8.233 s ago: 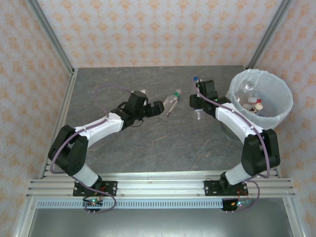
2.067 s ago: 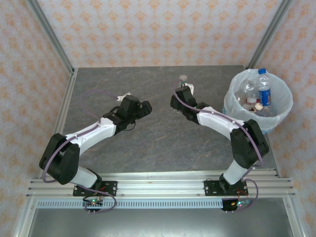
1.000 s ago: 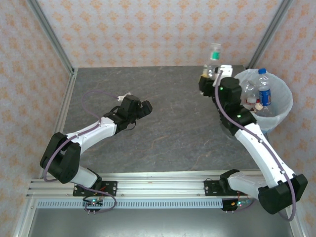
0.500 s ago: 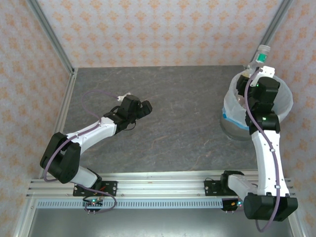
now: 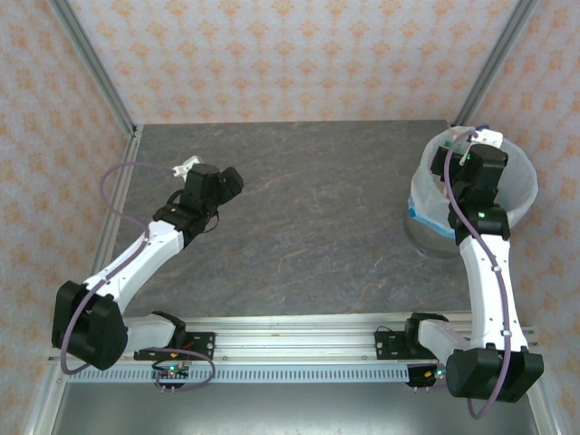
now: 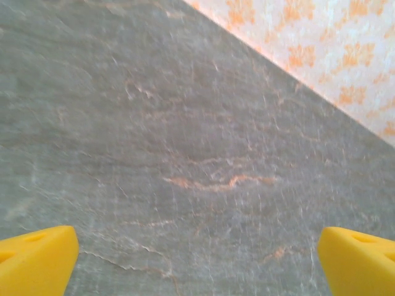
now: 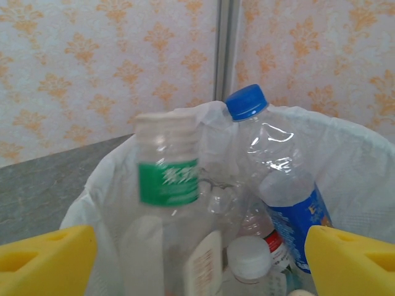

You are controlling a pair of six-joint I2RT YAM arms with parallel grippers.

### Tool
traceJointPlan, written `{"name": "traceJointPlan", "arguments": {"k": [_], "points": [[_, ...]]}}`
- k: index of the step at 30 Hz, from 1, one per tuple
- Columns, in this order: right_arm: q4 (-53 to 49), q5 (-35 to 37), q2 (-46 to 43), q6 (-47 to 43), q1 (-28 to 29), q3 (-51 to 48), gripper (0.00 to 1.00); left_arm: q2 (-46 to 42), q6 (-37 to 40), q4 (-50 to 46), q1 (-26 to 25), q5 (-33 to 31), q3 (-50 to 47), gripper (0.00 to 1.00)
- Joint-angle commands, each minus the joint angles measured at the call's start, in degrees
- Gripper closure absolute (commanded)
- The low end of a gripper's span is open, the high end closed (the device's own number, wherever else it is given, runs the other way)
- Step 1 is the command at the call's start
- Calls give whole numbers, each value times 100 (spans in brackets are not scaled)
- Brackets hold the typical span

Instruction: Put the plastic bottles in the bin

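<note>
Green-label bottle (image 7: pixel 168 179) released over bin (image 5: pixel 526 186) | left fingers (image 6: pixel 37 259), right fingers (image 7: pixel 46 259) wide apart, empty

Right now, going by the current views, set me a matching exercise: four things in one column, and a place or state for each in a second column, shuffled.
Things:
1. left gripper
2. right gripper
3. blue-capped bottle
4. green-labelled bottle

Places or states:
A. white cap, blurred
B. blue label, inside the bin
C. open over the bare table
D. open above the bin

Pairs: 1-C; 2-D; 3-B; 4-A
</note>
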Motion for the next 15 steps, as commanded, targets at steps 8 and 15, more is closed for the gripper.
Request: {"name": "traceJointPlan", "arguments": {"k": [8, 15], "points": [[-245, -1219, -138, -8, 1125, 599, 1, -715, 518, -517, 508, -1255, -396, 0], [287, -2045, 468, -949, 2337, -55, 1, -1140, 1095, -306, 645, -2750, -702, 0]]}}
